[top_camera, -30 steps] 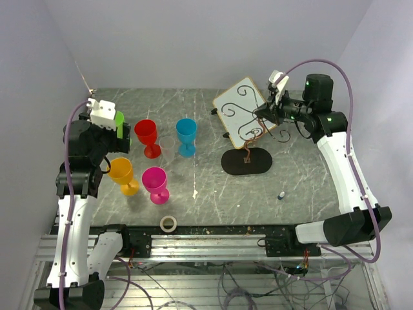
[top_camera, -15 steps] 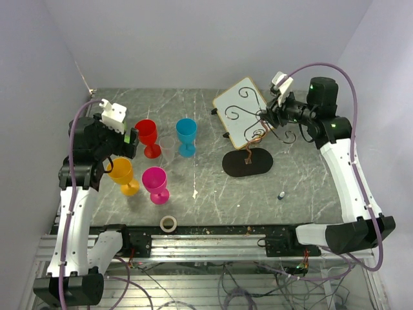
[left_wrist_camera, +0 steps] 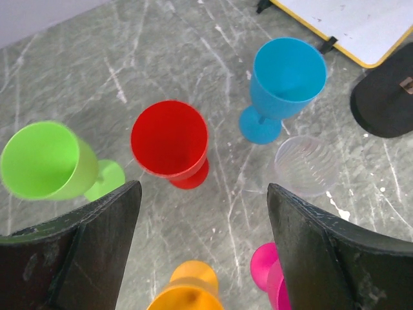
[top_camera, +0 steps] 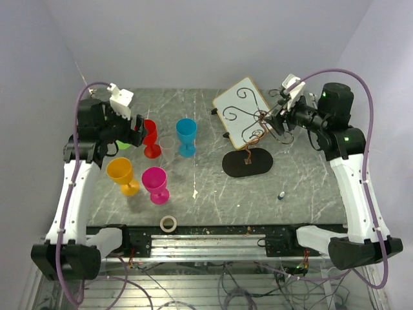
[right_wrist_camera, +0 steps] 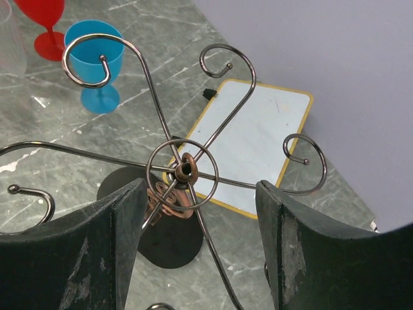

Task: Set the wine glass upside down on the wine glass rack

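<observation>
A clear wine glass (top_camera: 168,147) (left_wrist_camera: 306,166) stands upright among coloured goblets: red (top_camera: 150,139) (left_wrist_camera: 170,139), blue (top_camera: 186,134) (left_wrist_camera: 286,74), orange (top_camera: 121,174) (left_wrist_camera: 186,294), pink (top_camera: 155,182) and green (left_wrist_camera: 42,161). My left gripper (top_camera: 138,128) (left_wrist_camera: 203,190) hovers open above them, beside the red goblet, holding nothing. The wine glass rack (top_camera: 248,123) (right_wrist_camera: 182,169) stands on its black oval base (top_camera: 246,161). My right gripper (top_camera: 279,123) (right_wrist_camera: 200,187) is open at the rack's top, its jaws apart from the centre ring, with one thin wire arm running down between them.
A white board with a wooden rim (top_camera: 242,103) (right_wrist_camera: 251,139) leans behind the rack. A roll of tape (top_camera: 168,223) lies near the front edge. A small blue-and-white item (top_camera: 281,194) and a white scrap (top_camera: 195,193) lie on the marble table (top_camera: 213,187).
My right gripper was shut on the rack's top; it has opened, let go and drawn back to the right. My left arm has swung back and right over the goblets.
</observation>
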You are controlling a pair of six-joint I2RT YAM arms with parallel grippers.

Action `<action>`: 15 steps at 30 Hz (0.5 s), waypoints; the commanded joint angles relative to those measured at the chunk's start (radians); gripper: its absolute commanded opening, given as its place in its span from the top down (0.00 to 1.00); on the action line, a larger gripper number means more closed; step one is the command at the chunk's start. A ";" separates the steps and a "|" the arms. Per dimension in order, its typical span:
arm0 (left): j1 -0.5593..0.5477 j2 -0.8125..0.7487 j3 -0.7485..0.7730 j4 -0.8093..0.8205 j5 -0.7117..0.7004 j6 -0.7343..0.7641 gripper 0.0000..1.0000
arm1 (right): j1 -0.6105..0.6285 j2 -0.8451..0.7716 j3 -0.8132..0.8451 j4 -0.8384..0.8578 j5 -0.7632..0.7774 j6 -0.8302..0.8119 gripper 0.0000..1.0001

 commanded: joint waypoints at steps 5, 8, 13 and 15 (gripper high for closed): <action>-0.199 0.200 0.162 -0.062 0.001 0.030 0.18 | -0.021 -0.073 0.037 -0.042 -0.009 0.041 0.32; -0.266 0.270 0.205 -0.115 -0.047 0.058 0.25 | -0.045 -0.089 0.027 -0.040 -0.031 0.046 0.32; -0.310 0.361 0.281 -0.221 -0.120 0.106 0.34 | -0.080 -0.104 0.014 -0.039 -0.052 0.052 0.31; -0.317 0.369 0.293 -0.238 -0.133 0.113 0.36 | -0.087 -0.104 0.012 -0.041 -0.058 0.051 0.31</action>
